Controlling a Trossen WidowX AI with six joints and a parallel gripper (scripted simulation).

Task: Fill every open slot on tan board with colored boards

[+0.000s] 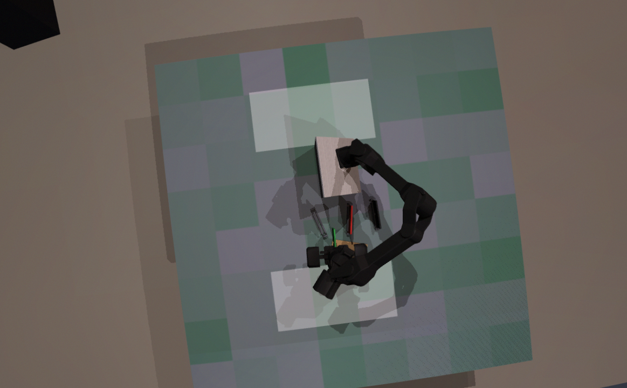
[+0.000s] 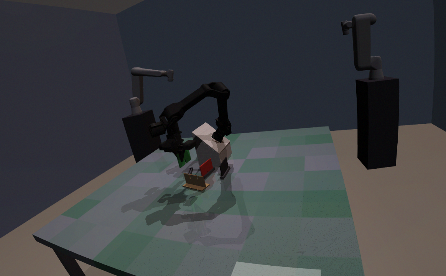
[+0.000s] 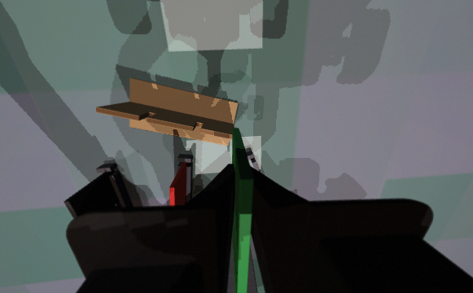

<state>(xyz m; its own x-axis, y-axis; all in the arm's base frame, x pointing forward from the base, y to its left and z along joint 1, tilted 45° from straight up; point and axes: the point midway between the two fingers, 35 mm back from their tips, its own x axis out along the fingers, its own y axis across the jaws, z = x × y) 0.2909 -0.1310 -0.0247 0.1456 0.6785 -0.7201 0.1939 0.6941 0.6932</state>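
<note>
Green and grey squares cover the counter (image 1: pixel 450 178) (image 2: pixel 275 195) beneath the gripper (image 2: pixel 182 157) (image 3: pixel 243 175), which grips the green board (image 1: pixel 334 236) (image 2: pixel 184 159) (image 3: pixel 243 203); below it stands the tan board (image 1: pixel 349 242) (image 2: pixel 194 180) (image 3: pixel 179 115), both slots unfilled, near the red board (image 1: pixel 351 219) (image 2: pixel 206 167) (image 3: pixel 179 189) in its holder

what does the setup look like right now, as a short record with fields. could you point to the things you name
gripper (image 3: pixel 237 170): shut on green board
green board (image 2: pixel 183 159) (image 3: pixel 243 203): held up off the table
tan board (image 2: pixel 195 179) (image 3: pixel 171 115): standing, two open slots visible
red board (image 1: pixel 351 219) (image 2: pixel 206 167) (image 3: pixel 178 187): upright in its holder
black board (image 2: pixel 223 167) (image 3: pixel 91 195): upright in its holder
slots filled: none
third holder (image 1: pixel 318 223) (image 2: pixel 190 170): no board in it
</note>
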